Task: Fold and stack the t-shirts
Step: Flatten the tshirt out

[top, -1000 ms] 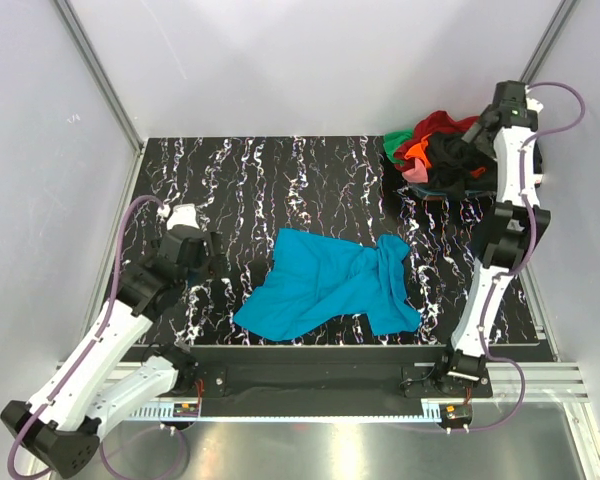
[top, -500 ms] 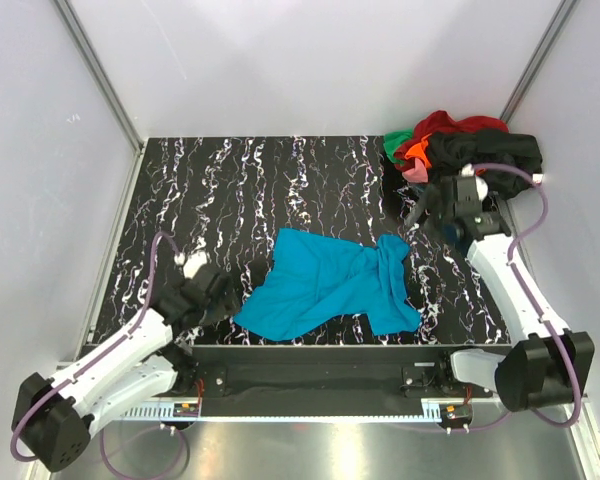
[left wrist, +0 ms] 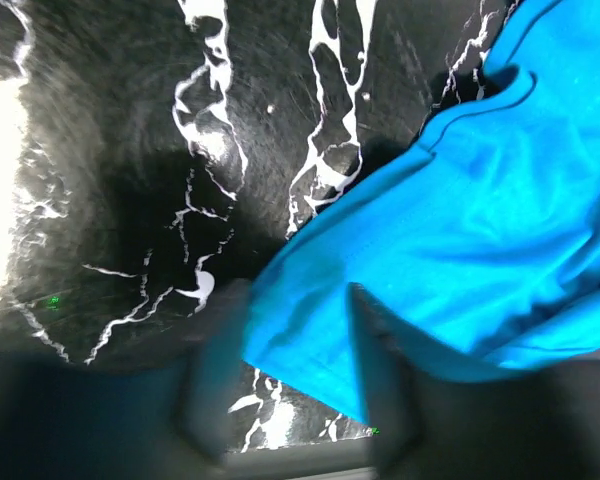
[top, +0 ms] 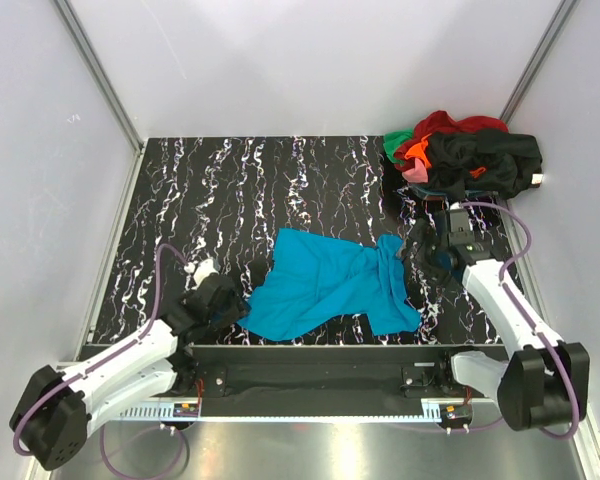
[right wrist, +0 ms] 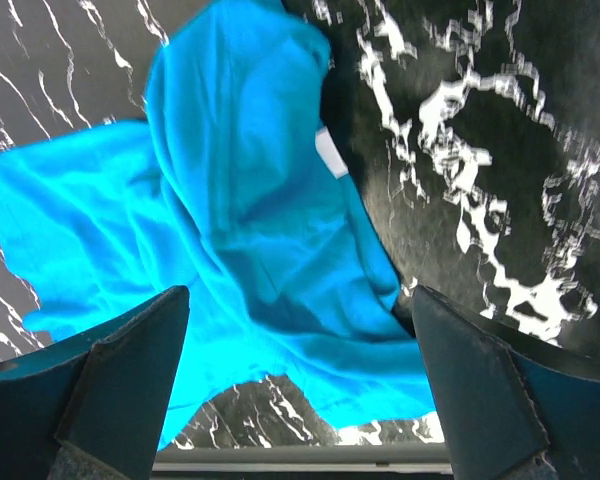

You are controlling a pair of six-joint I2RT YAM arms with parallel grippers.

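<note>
Lying crumpled on the black marbled table (top: 220,190), nr the front edge at centre, is the teal shirt (top: 325,285), its white neck tag (right wrist: 330,152) showing; the other shirts (top: 465,155) (red, orange, green, black) sit heaped at the back R corner. L gripper (left wrist: 292,315) is low at the shirt's front-L corner, fingers (left wrist: 208,400) apart w/ the cloth edge between them; view is blurred, so can't tell if they touch it. R gripper (right wrist: 298,300) hangs over the shirt's R side, jaws spread wide.

Both arms (top: 120,362) have white links (top: 500,295), black joints (top: 528,385), purple cables (top: 157,285) and dark fingers (right wrist: 120,380).
</note>
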